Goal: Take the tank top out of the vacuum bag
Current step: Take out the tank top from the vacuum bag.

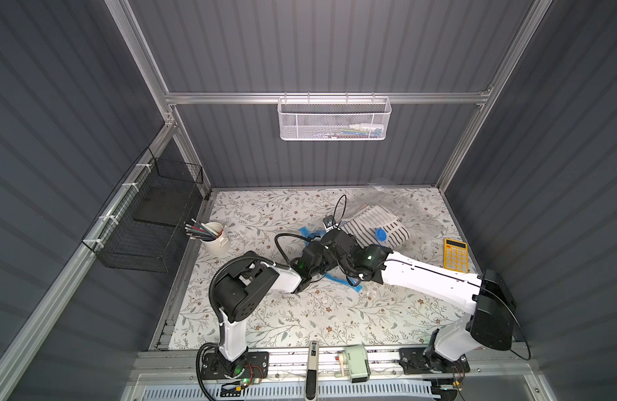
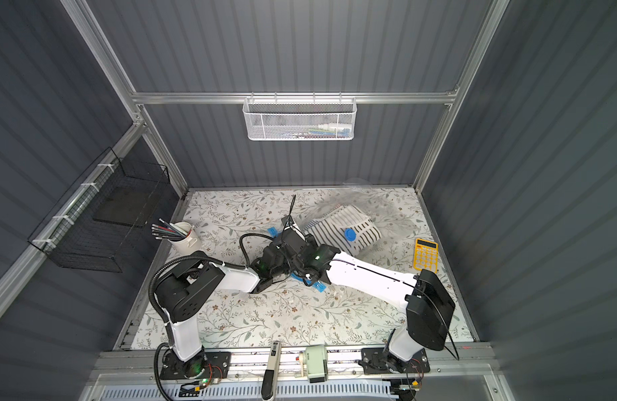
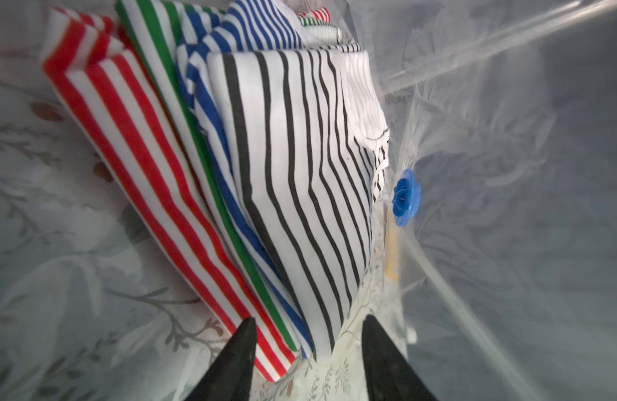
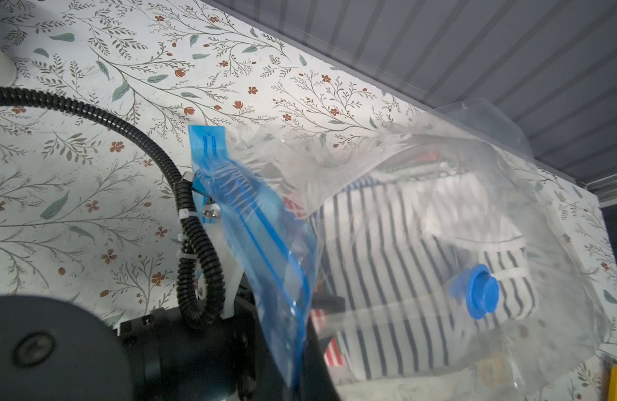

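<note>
Floral paper covers the table (image 1: 300, 312) inside a grey-walled cell. In both top views the bag (image 1: 418, 211), clear and crumpled, lies at about 1 o'clock, near the far wall. Folded tops (image 1: 373, 222) sit inside it with the blue valve (image 1: 381, 234) over them. Its blue zip strip (image 1: 345, 283) crosses the table's middle under the wrists. A calculator (image 1: 455, 254) lies at 3 o'clock and a cup (image 1: 215, 239) of pens stands at 9 o'clock. The left arm (image 1: 230, 312) rises from 7 o'clock, folds at the elbow and reaches to the centre. The right arm (image 1: 432, 274) stretches low from 5 o'clock to the same spot. Their wrists cross at the bag's mouth, hiding the fingertips.

In the left wrist view, the left gripper (image 3: 308, 319) is inside the bag, with plastic all round. Its fingers (image 3: 237, 361) stand apart, clamping nothing. The stack's corner lies between them, with bare table showing beside one finger. The black-striped top (image 3: 300, 166) lies beside blue-, green- and red-striped ones.

In the right wrist view, the right gripper (image 4: 315, 376) shows only as a dark shape behind the strip. It is clamped on the bag's zip edge, the upper lip is off the table, and the mouth gapes. The left arm's black wrist sits at that mouth.
</note>
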Controlling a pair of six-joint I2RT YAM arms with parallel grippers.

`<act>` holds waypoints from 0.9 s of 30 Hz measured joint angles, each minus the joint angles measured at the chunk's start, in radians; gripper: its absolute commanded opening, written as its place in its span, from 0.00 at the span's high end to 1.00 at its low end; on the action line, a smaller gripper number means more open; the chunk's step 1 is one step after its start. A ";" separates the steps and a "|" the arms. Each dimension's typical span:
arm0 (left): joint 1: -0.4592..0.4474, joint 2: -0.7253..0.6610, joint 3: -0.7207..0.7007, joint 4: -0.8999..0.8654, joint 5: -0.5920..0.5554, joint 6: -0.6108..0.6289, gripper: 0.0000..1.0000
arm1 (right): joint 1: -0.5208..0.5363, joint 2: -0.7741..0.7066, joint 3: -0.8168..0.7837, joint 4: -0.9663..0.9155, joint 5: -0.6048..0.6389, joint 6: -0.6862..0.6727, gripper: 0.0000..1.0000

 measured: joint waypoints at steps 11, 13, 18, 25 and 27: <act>0.000 0.121 0.027 0.116 -0.022 -0.077 0.61 | 0.000 -0.010 -0.026 0.041 -0.002 0.002 1.00; 0.000 0.121 0.027 0.118 -0.028 -0.086 0.61 | 0.000 -0.010 -0.026 0.043 -0.004 0.004 1.00; -0.004 0.104 0.015 0.154 -0.044 -0.106 0.61 | 0.000 -0.011 -0.027 0.045 -0.003 0.018 1.00; -0.027 0.146 0.014 0.266 -0.055 -0.166 0.62 | 0.000 -0.058 -0.095 0.077 -0.004 0.042 1.00; -0.030 0.161 0.013 0.278 -0.063 -0.180 0.61 | -0.001 -0.058 -0.095 0.080 -0.005 0.045 1.00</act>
